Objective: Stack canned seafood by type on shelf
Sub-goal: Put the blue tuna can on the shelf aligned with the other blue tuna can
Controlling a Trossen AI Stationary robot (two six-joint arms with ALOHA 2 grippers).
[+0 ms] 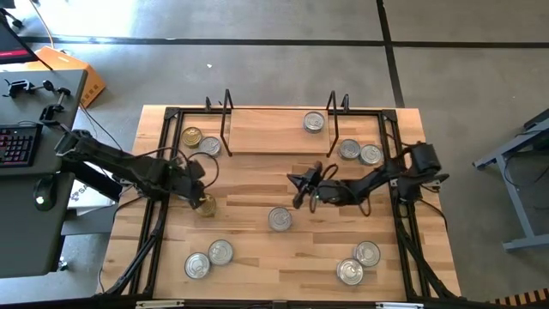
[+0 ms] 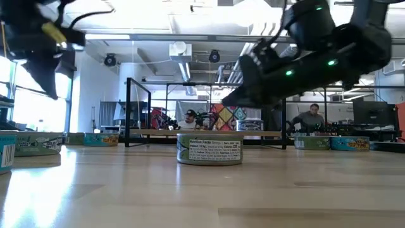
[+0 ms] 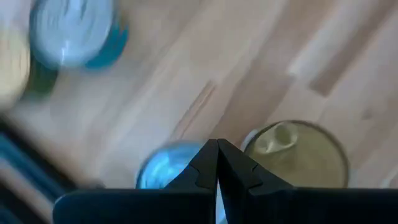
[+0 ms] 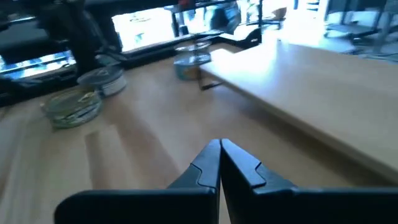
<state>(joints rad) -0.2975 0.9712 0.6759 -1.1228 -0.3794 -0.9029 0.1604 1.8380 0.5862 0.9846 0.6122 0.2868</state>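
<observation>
The shelf (image 1: 279, 129) lies at the table's far middle and carries one silver-lidded can (image 1: 314, 122) near its right upright. Other cans of seafood rest on the tabletop. My left gripper (image 3: 216, 155) is shut and points down at the table's left, between a gold-lidded can (image 3: 298, 155) and a bluish silver one (image 3: 163, 174) that its fingers partly hide. My right gripper (image 4: 220, 149) is shut, nearly level, and points toward the table's left over the bare middle (image 1: 296, 184), just near of the shelf (image 4: 311, 81). A silver can (image 1: 280, 219) stands near of it.
A gold can (image 1: 192, 137) and a silver can (image 1: 209, 146) stand left of the shelf, with two silver cans (image 1: 360, 152) to its right. Two pairs of cans sit near the front edge (image 1: 208, 258) (image 1: 358, 263). Black frame rails (image 1: 159, 215) run along both table sides.
</observation>
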